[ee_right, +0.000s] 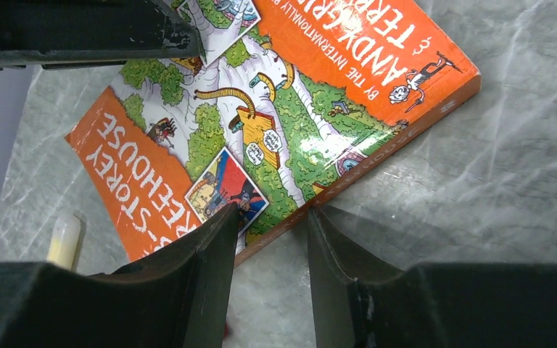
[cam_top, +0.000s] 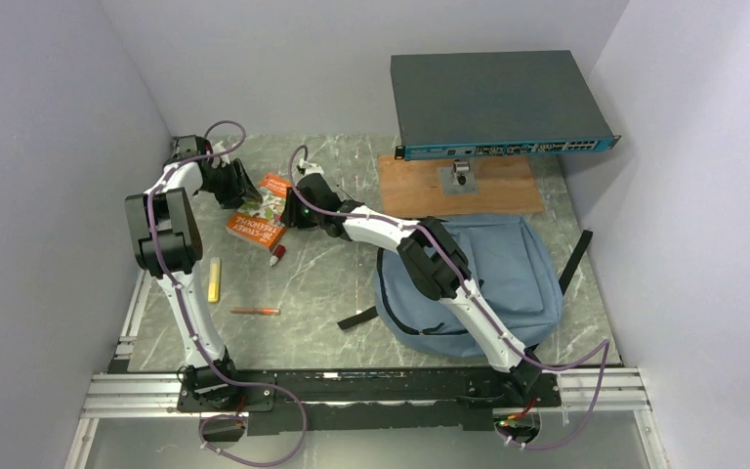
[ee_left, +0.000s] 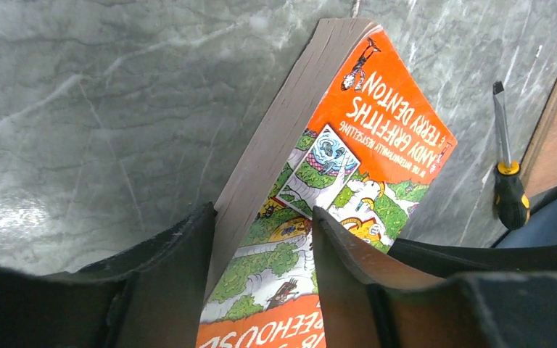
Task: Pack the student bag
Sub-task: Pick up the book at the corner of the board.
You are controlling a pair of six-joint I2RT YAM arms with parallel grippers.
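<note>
The student bag (cam_top: 488, 269), blue-grey with black straps, lies flat at the right of the table. An orange paperback (cam_top: 257, 227) lies left of centre between both grippers. My left gripper (cam_top: 237, 191) (ee_left: 261, 210) straddles the book's (ee_left: 348, 138) page edge: one finger (ee_left: 178, 268) stands against the pages and the other (ee_left: 344, 272) over the cover, with a gap. My right gripper (cam_top: 298, 210) (ee_right: 272, 212) straddles the spine edge of the book (ee_right: 261, 109): one finger (ee_right: 203, 268) is above the cover and the other (ee_right: 333, 268) over bare table. Both stand open.
A yellow highlighter (cam_top: 214, 278), a red pen (cam_top: 254, 311) and a red-capped marker (cam_top: 276, 256) lie in front of the book. A yellow-and-black screwdriver (ee_left: 509, 190) lies beside a wooden board (cam_top: 459, 186). A dark network switch (cam_top: 498, 103) stands raised at the back right.
</note>
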